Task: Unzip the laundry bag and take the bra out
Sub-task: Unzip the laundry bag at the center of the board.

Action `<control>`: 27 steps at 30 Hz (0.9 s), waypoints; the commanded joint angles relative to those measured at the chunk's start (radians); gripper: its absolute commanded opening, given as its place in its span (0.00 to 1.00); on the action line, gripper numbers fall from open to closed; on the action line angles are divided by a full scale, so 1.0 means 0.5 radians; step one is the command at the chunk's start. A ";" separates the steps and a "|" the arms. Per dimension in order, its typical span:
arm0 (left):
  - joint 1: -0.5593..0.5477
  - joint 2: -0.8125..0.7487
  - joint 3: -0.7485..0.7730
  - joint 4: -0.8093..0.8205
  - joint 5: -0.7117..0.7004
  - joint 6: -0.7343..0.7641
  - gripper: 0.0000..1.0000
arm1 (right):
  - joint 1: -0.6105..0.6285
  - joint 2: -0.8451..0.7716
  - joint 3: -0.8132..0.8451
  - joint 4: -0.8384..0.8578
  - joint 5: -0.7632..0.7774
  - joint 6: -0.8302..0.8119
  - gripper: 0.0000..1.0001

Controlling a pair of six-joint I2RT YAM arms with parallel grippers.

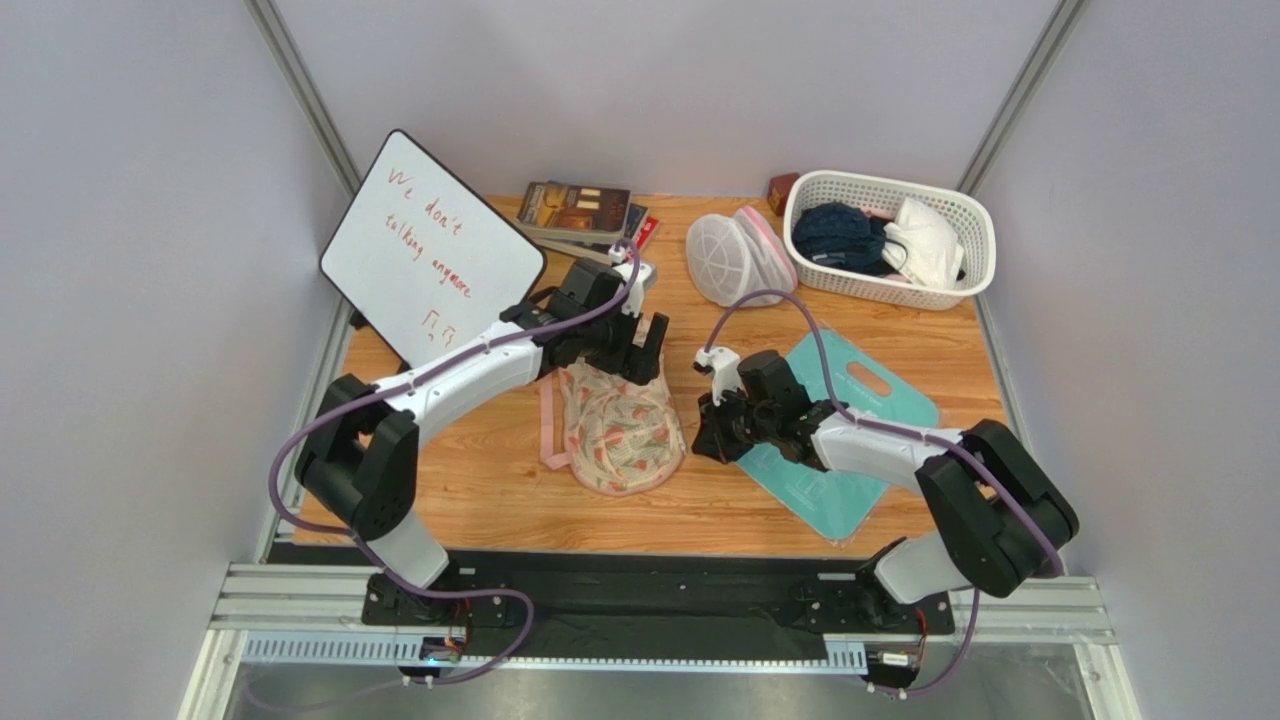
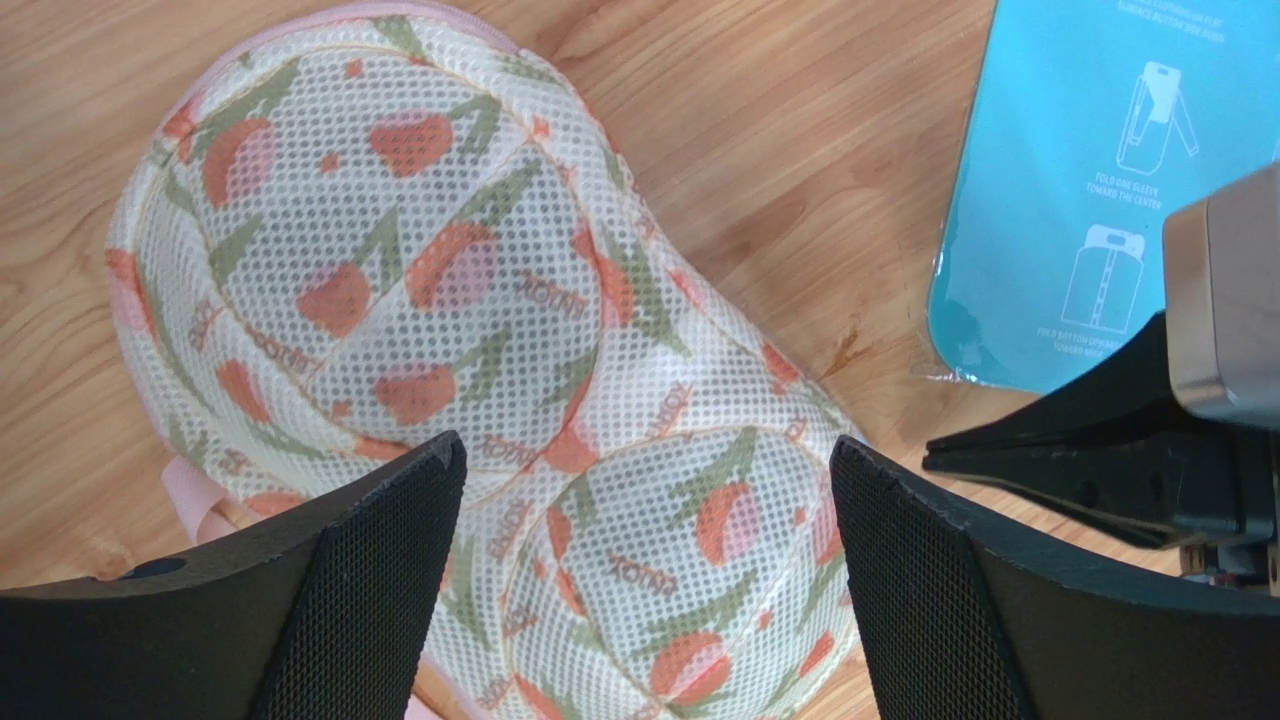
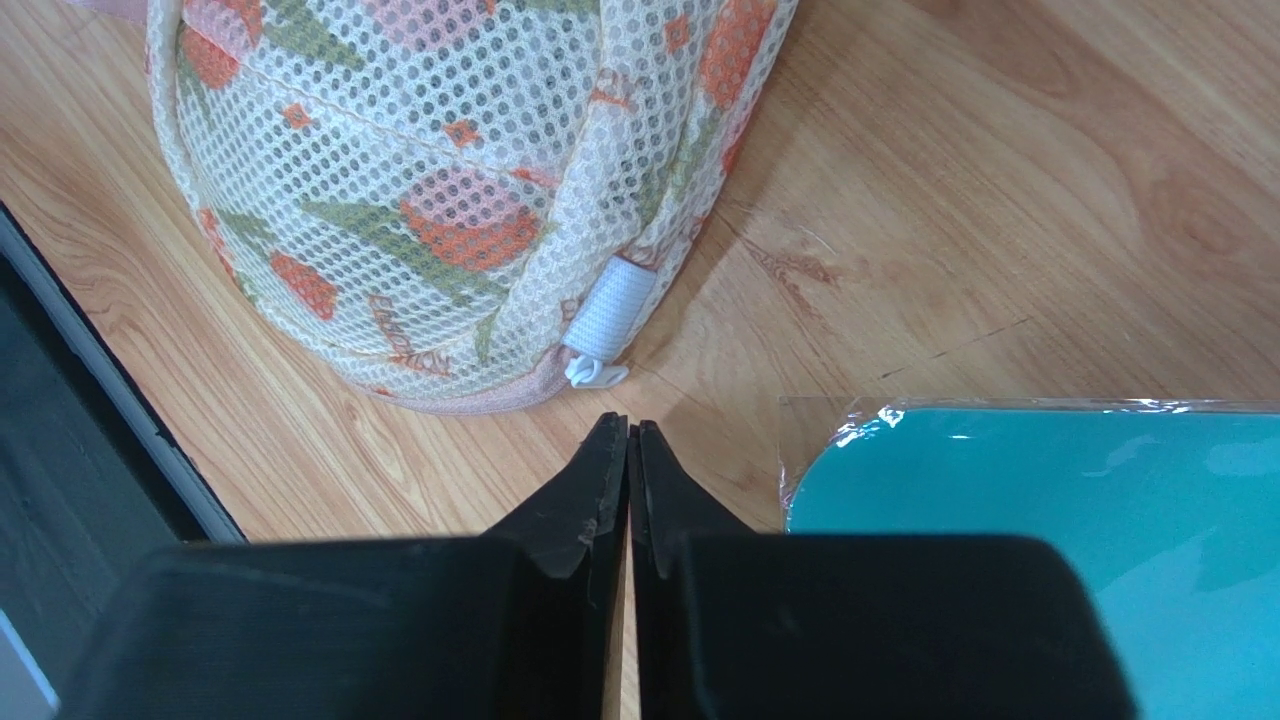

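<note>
The laundry bag (image 1: 619,426) lies on the wooden table, a cream mesh pouch with peach floral print and pink edging; its two lobes fill the left wrist view (image 2: 451,315). My left gripper (image 1: 631,357) hovers over its far end, open, its jaws (image 2: 646,585) straddling one lobe without touching it. My right gripper (image 1: 709,438) sits just right of the bag, shut on nothing, its tips (image 3: 628,428) a little short of the white zipper tab (image 3: 604,323) at the bag's rim (image 3: 451,195). The bra is hidden.
A teal folding board (image 1: 836,428) lies under the right arm. At the back stand a whiteboard (image 1: 431,248), books (image 1: 579,213), a white mesh dome bag (image 1: 736,258) and a white basket (image 1: 962,248) with clothes.
</note>
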 commanded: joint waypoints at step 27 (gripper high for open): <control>-0.082 0.669 0.358 -0.241 -0.296 -0.014 0.90 | 0.007 0.091 -0.018 0.419 -0.065 -0.006 0.54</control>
